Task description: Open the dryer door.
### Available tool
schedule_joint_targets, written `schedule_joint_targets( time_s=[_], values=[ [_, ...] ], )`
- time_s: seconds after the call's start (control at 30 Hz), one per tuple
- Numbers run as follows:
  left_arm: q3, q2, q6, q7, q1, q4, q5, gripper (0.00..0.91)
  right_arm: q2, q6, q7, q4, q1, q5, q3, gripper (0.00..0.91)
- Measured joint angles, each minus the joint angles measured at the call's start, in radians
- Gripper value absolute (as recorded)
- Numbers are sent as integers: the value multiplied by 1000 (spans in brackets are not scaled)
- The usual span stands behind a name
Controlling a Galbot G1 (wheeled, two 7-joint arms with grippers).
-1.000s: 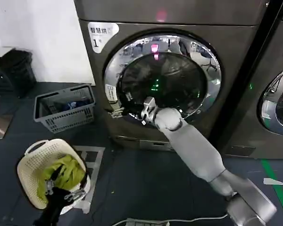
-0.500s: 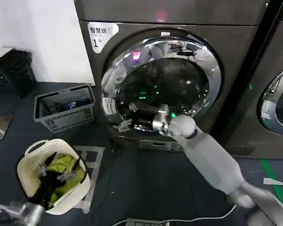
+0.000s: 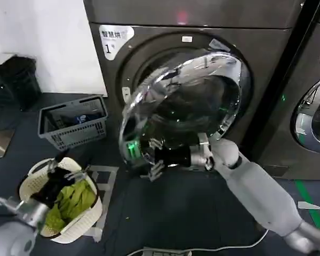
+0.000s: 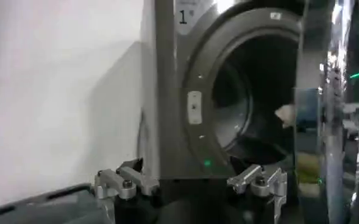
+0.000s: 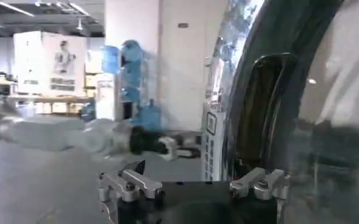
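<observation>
The dryer door (image 3: pixel 188 101), a chrome ring round dark glass, stands partly swung out from the dark grey machine marked "1" (image 3: pixel 113 40), hinged on its right side. The drum opening (image 3: pixel 149 69) shows behind its free left edge. My right gripper (image 3: pixel 153 157) is at the door's lower left rim with its fingers spread open. In the right wrist view that gripper (image 5: pixel 194 185) is open, with the door's edge (image 5: pixel 228 91) just ahead. My left gripper (image 3: pixel 69 166) hovers open over the white basket. In the left wrist view it (image 4: pixel 188 182) faces the drum opening (image 4: pixel 252 103) and the door's edge (image 4: pixel 331 109).
A white basket (image 3: pixel 32 184) holding green cloth sits on the floor at the front left. A grey crate (image 3: pixel 72 124) stands left of the machine, and a black bin (image 3: pixel 10 80) by the wall. A second machine (image 3: pixel 314 117) stands at the right. A cable (image 3: pixel 202 249) lies on the floor.
The door has swung from shut to partly open, its left edge coming out with my right gripper. My left arm has risen a little above the white basket.
</observation>
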Motion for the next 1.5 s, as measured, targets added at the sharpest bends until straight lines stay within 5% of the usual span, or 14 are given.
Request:
schedule_joint_targets(
  time_s=[0.43,0.83,1.13,1.5],
  values=[
    [329,187,-10,58,-383,180,-121,907,-99,88,-97,83,-171,-31,161,907],
    [644,181,-12,135,-682,247,-133,907,-188,125,-192,19,-379,-30,504,907],
    [790,137,-22,182,-804,270,-68,907,-178,95,-3,-14,-553,-77,861,907],
    [870,116,-3,243,-816,200,-55,907,-49,69,509,112,-798,-215,1293,907]
  ],
)
